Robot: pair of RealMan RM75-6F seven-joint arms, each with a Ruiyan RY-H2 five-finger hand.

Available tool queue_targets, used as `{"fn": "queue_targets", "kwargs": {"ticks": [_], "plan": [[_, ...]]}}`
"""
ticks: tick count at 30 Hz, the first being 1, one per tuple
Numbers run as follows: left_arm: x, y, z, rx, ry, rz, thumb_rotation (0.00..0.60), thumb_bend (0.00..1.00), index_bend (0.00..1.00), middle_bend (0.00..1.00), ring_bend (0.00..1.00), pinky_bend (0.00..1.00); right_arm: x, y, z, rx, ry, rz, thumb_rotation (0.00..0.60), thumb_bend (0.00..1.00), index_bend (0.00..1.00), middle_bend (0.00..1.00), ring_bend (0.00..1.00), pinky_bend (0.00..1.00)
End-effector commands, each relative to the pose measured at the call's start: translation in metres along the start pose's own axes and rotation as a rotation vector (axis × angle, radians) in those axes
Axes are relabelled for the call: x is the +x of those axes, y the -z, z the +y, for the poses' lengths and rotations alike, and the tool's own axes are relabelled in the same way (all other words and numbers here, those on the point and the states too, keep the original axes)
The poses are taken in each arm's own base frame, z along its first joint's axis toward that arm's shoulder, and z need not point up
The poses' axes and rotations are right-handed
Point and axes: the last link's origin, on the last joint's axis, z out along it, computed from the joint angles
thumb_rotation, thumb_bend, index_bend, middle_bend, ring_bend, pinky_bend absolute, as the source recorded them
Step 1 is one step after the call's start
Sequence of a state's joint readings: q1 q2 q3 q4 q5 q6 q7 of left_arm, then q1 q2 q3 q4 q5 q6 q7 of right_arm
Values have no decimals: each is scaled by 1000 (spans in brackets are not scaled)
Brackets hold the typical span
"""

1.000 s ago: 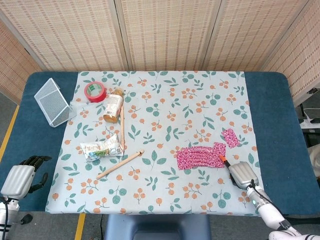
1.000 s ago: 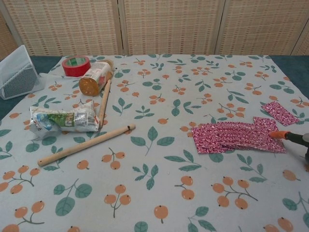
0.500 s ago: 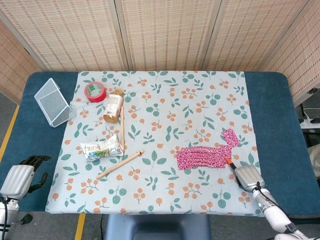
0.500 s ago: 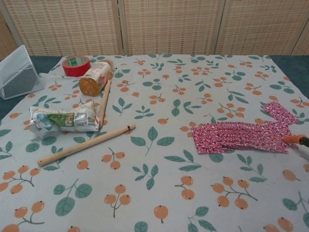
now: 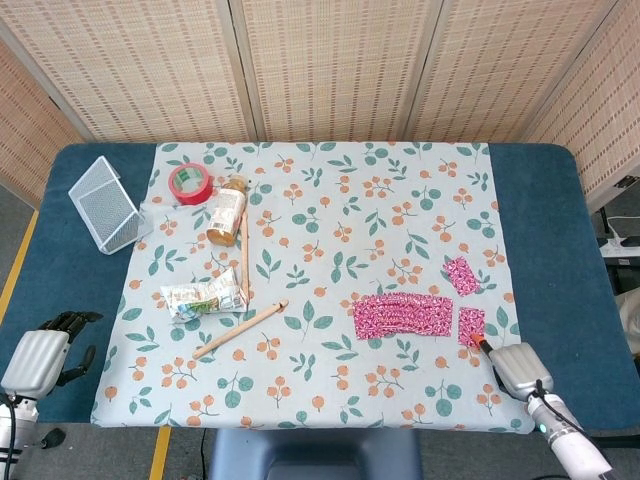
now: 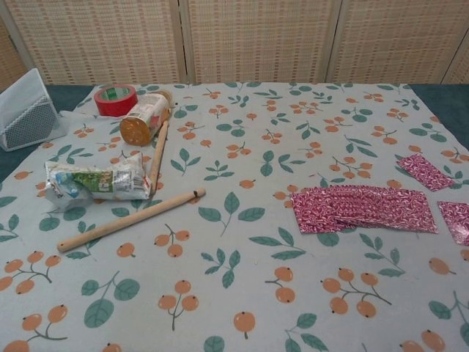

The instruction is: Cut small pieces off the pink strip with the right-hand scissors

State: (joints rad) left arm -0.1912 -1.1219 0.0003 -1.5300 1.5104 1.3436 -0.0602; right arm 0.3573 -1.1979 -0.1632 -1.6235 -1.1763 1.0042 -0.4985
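Observation:
A row of overlapping pink cards [image 5: 403, 316] [image 6: 363, 209] lies flat on the flowered cloth, right of centre. One loose pink card [image 5: 461, 275] [image 6: 425, 171] rests beyond its right end. A second loose card [image 5: 471, 325] [image 6: 458, 220] lies just off that end, apart from the row. My right hand [image 5: 519, 368] is at the front right corner of the cloth and its orange-tipped dark finger is on the second card. The chest view does not show this hand. My left hand [image 5: 40, 355] hangs off the table's front left, holding nothing, fingers loosely bent.
On the left of the cloth lie a red tape roll [image 5: 190, 183], a bottle on its side [image 5: 226, 210], a crumpled wrapper [image 5: 203, 299] and two wooden sticks [image 5: 240, 329]. A white mesh holder [image 5: 104, 204] stands on the blue table [image 5: 545, 220] at the far left.
My right hand slid a card toward the front right with its orange-tipped finger. A second loose card now lies separated at the row's right end, and the row has settled flat.

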Motion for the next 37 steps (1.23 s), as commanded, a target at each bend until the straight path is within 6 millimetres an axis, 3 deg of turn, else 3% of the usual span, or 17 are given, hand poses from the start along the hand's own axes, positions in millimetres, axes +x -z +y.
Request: {"fn": "queue_targets", "kwargs": {"ticks": [1, 13, 15, 19, 23, 25, 26, 28, 30, 33, 37], "plan": [[0, 0, 0, 0, 0, 0, 600, 483, 259, 303, 252, 403, -3, 7, 5, -22, 13, -15, 600, 830, 534, 781, 962, 982], [-1, 0, 1, 0, -5, -4, 600, 484, 259, 303, 254, 403, 7, 27, 4, -22, -21, 66, 600, 830, 677, 781, 955, 972], [-1, 0, 1, 0, -7, -6, 600, 484, 260, 303, 255, 403, 12, 32, 1, 3, -54, 113, 600, 829, 636, 781, 955, 972], [-1, 0, 2, -2, -10, -7, 600, 482, 259, 303, 255, 403, 22, 39, -3, 53, -131, 242, 600, 781, 451, 781, 950, 969], [-2, 0, 1, 0, -8, -8, 600, 484, 259, 303, 255, 403, 28, 42, -3, 72, -178, 391, 600, 649, 301, 774, 904, 924], [-2, -1, 1, 2, -11, -10, 600, 484, 259, 303, 255, 403, 30, 42, -4, 81, -189, 461, 600, 530, 213, 711, 812, 857], [-2, -1, 0, 4, -12, -11, 600, 483, 259, 303, 255, 403, 31, 41, -4, 87, -190, 486, 600, 446, 149, 621, 712, 797], [-3, -1, 0, 8, -14, -15, 600, 483, 259, 304, 256, 403, 30, 39, -4, 97, -181, 524, 600, 301, 41, 381, 399, 675], [-3, -1, -1, 10, -15, -15, 600, 483, 259, 303, 256, 404, 27, 37, -1, 75, -165, 548, 600, 202, 0, 155, 82, 505], [-3, -1, -2, 12, -18, -11, 600, 484, 259, 303, 255, 404, 21, 33, 8, -1, -159, 543, 600, 166, 0, 73, 0, 319], [-2, -1, -2, 13, -12, -4, 600, 483, 259, 303, 256, 403, 19, 28, 14, -72, -164, 483, 600, 158, 0, 7, 0, 251]]}}
